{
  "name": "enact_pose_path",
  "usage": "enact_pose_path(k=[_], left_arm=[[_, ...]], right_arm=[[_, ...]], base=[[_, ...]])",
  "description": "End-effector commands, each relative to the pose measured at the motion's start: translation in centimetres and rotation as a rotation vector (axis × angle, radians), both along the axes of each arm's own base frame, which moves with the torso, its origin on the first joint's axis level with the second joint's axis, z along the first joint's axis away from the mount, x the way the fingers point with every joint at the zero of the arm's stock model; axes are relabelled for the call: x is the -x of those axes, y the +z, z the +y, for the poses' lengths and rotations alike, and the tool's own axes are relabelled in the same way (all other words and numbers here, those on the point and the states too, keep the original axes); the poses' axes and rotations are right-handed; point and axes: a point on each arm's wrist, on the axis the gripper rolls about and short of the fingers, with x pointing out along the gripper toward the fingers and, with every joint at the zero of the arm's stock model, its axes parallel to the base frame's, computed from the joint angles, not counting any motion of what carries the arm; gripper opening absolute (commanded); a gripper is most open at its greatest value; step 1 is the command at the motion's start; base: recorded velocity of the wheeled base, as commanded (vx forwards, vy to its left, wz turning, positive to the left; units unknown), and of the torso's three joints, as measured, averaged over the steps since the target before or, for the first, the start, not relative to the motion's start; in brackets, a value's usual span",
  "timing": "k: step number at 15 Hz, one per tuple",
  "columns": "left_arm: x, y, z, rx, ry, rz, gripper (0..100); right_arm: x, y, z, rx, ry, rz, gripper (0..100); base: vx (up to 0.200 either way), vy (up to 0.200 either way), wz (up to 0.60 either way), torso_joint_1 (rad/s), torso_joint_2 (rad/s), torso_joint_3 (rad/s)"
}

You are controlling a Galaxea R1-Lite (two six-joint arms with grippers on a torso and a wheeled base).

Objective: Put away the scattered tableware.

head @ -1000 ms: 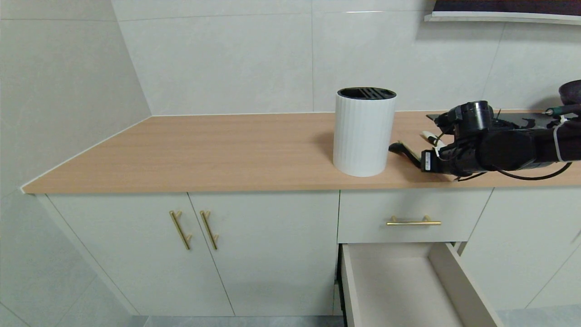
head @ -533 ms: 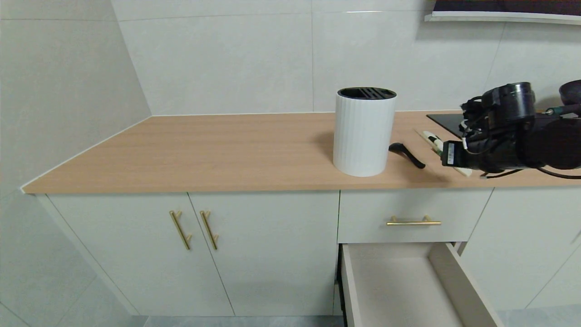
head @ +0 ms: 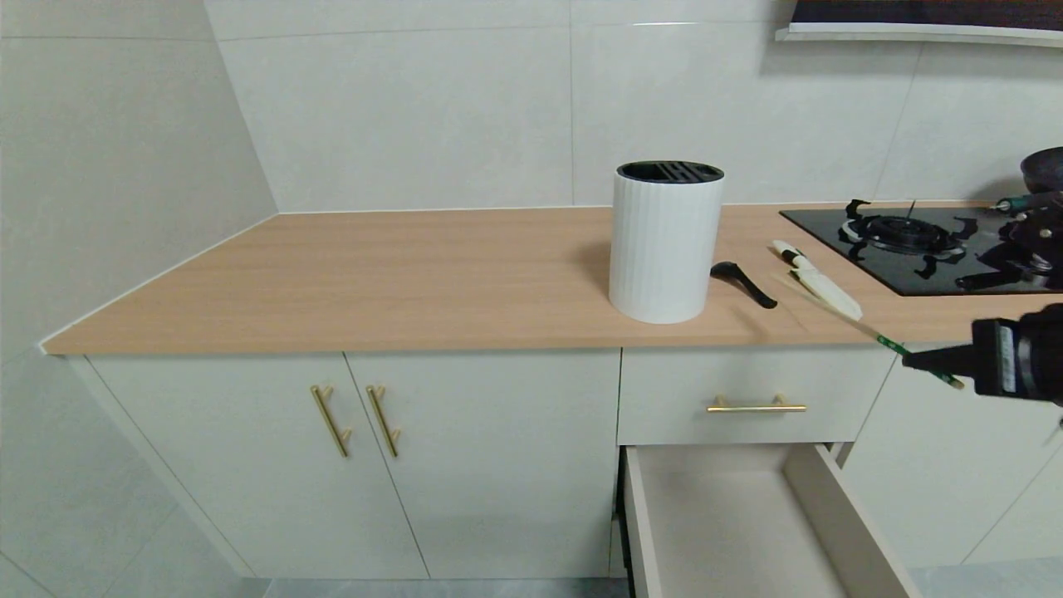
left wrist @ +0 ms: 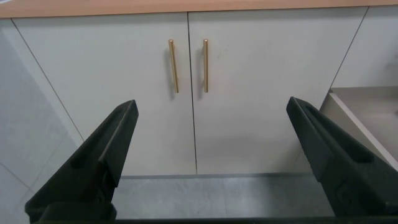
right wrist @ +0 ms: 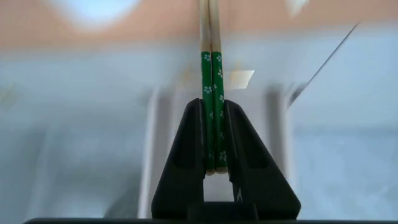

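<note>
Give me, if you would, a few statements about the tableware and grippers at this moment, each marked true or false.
1. The right gripper is shut on the chopsticks. True.
2. The spoon stands in the holder. False: it lies on the counter beside the holder.
3. The drawer below the counter is open. True.
4. The left gripper grips a fork. False: its fingers are open and hold nothing.
5. The white utensil lies on the stove. False: it lies on the counter, between the spoon and the stove.
</note>
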Motion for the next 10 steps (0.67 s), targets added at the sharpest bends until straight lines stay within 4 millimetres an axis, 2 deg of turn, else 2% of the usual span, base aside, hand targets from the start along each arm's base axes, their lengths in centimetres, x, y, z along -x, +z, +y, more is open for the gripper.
enact_pose_path(k=[1,4,5,10], left_arm=[[0.0,0.0,0.0,0.000,0.001,0.000,100],[0.0,0.0,0.0,0.000,0.001,0.000,100],[0.0,0.0,0.0,0.000,0.001,0.000,100],[0.0,0.0,0.0,0.000,0.001,0.000,100]], right_arm=[[4.8,0.5,-0.5,-0.065,0.106,-0.008,0],[5.3,-0.7,-0.4,-0.100,0.170,0.061,0],[4.8,-2.3,0.0,-0.066,0.218,0.115,0],[2.5,-5.9,2.0,-0.021,0.302,0.306,0]], base=[[0.000,0.000,0.00,0.000,0.00,0.000],[0.000,0.000,0.00,0.000,0.00,0.000],[0.000,0.000,0.00,0.000,0.00,0.000],[0.000,0.000,0.00,0.000,0.00,0.000]])
